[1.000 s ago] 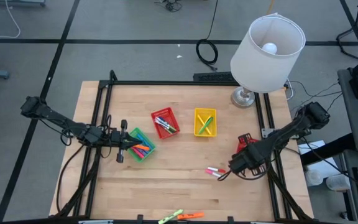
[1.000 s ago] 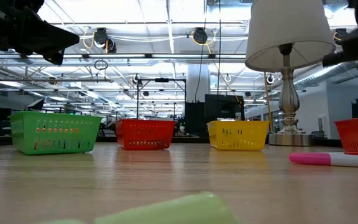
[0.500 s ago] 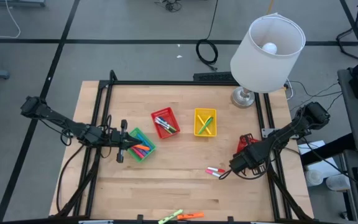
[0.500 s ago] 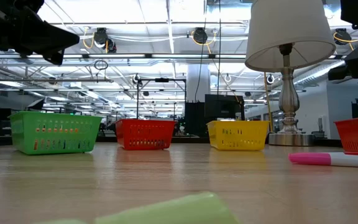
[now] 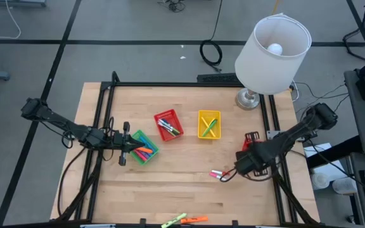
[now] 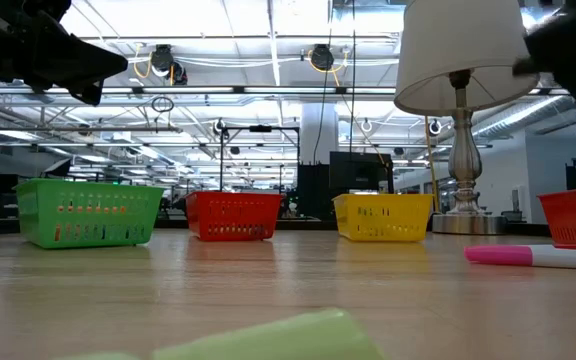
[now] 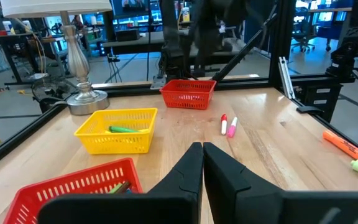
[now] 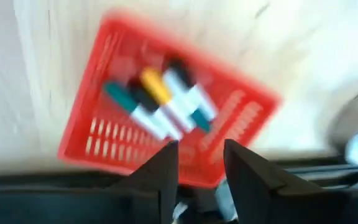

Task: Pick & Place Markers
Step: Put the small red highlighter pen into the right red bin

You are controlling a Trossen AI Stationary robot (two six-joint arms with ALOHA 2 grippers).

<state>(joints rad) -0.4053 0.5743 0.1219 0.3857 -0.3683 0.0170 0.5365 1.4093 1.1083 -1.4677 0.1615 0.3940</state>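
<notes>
Dark right claw (image 8: 201,163) parted, empty, above red basket (image 8: 166,124); left claw (image 7: 202,163) clenched, over green basket (image 5: 144,147).

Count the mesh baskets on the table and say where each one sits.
4. Green basket on the left; red basket and yellow basket side by side mid-table; second red basket at the right edge, partly hidden.

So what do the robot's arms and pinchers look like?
Both arms are dark, thin and jointed, with black cables looping beside them. The left gripper has two smooth, black, wedge-shaped fingers that taper to tips. The right gripper has the same dark pair. No sleeves or markings show.
</notes>
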